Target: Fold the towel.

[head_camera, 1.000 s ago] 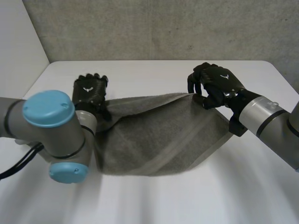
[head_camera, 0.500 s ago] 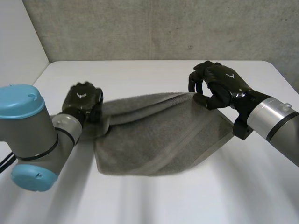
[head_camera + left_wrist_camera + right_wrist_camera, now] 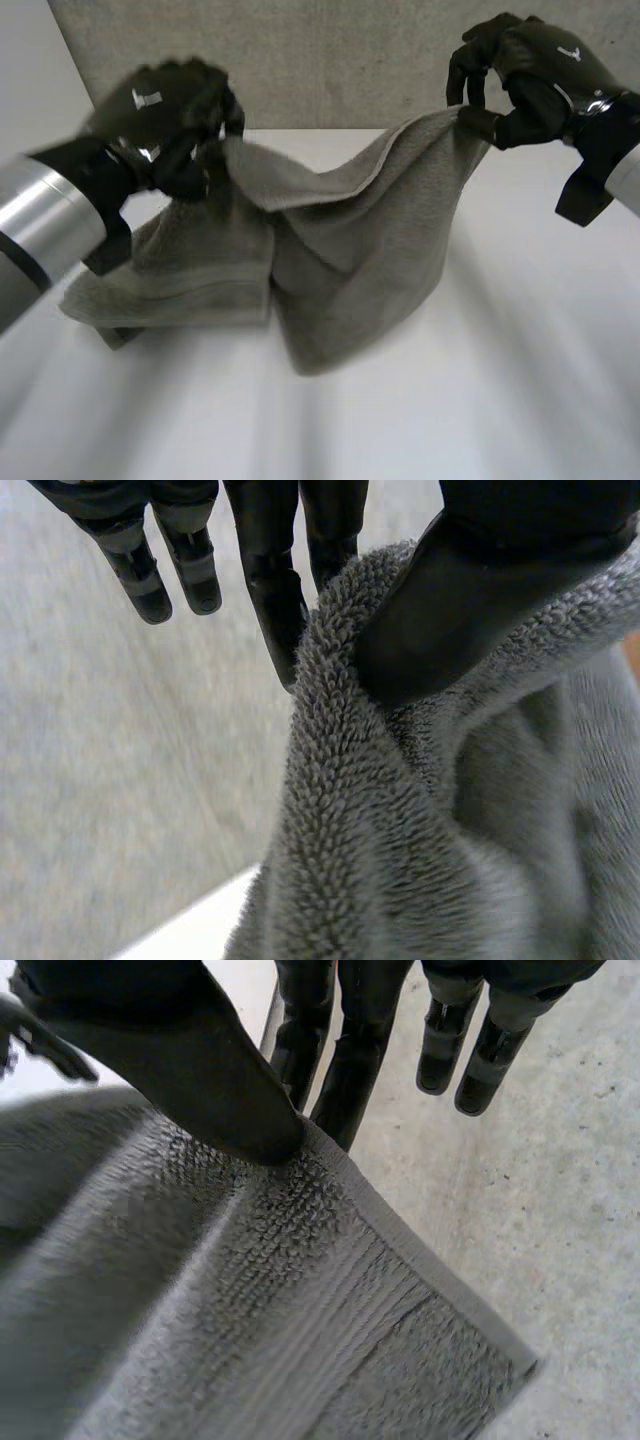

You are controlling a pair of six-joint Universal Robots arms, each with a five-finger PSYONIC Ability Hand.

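Head view: one towel (image 3: 340,250), grey, and two robot hands. Left robot hand (image 3: 165,120) clamped on the towel's upper left part. Right robot hand (image 3: 530,75) pinching its upper right end. Small white mark (image 3: 571,52) on the back of each, not readable. Long axis left to right, top edge sagging between the two grips. Lower part draped onto the white surface (image 3: 500,400), left portion lying bunched there. Grey wall (image 3: 330,60) on the far side.

Left wrist view: thumb and one finger of the left robot hand (image 3: 500,570) nipping a bunched towel (image 3: 400,860) edge; other fingers straight.

Right wrist view: right robot hand (image 3: 200,1050) with thumb pressing the towel (image 3: 200,1340) against the fingers, on the hemmed edge near a corner.
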